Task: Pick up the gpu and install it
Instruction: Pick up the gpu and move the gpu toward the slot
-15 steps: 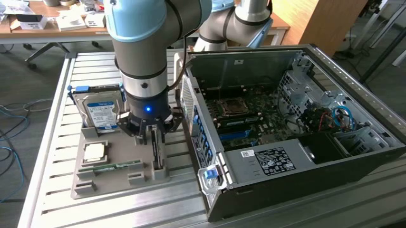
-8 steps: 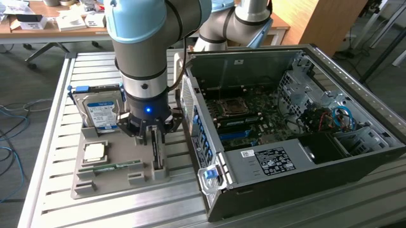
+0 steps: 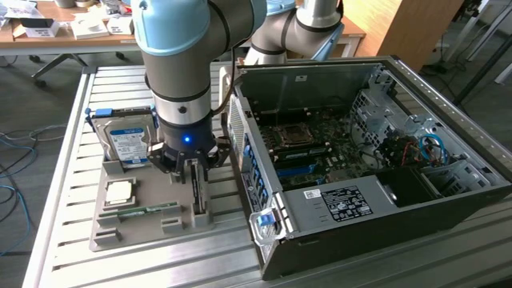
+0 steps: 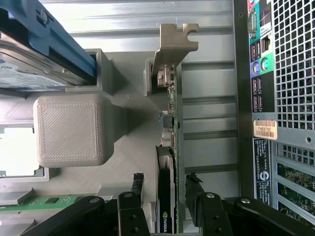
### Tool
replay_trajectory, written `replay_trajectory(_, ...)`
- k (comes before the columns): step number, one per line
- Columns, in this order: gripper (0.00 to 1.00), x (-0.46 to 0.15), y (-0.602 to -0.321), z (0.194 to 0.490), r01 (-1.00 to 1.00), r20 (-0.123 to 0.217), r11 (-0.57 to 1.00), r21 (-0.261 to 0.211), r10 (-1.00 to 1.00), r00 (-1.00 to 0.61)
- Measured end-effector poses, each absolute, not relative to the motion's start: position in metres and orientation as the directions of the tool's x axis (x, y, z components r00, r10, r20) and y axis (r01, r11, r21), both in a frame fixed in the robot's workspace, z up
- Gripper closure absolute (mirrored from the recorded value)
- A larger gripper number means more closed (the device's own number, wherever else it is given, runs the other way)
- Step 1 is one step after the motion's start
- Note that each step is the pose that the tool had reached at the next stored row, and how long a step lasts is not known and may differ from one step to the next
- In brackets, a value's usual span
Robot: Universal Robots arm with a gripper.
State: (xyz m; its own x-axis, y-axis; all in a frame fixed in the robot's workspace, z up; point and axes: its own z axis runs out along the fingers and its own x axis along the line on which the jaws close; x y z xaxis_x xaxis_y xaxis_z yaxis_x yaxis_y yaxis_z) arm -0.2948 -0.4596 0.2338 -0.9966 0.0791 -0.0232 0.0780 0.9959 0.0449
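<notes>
Wrist view: the claw [image 4: 166, 189] was partly open with nothing gripped, and the gpu [image 4: 170, 123] was found standing on edge right between its fingers, untouched by either one, slotted in the gray printed holder [image 4: 69, 130] under the claw.

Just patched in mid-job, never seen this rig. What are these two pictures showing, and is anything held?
The machine is a single robot arm with a two-fingered gripper. One picture comes from a camera off the arm, the other from one on its wrist. On the slatted table sits a gray holder with a hard drive, a memory stick and the gpu standing on edge, beside an open computer case. The gripper is open, fingers either side of the gpu; nothing is held.
</notes>
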Motion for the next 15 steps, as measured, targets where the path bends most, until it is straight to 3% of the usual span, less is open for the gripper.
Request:
replay_trajectory(8, 0.54, -0.2948, -0.4596, 0.2338, 0.078, -0.023, 0.996, 0.045, 0.079, -0.997)
replay_trajectory(9, 0.61, -0.2948, -0.4596, 0.2338, 0.078, -0.023, 0.996, 0.045, 0.079, -0.997)
replay_trajectory(15, 0.61, -0.2948, -0.4596, 0.2335, 0.078, -0.023, 0.996, 0.045, 0.079, -0.997)
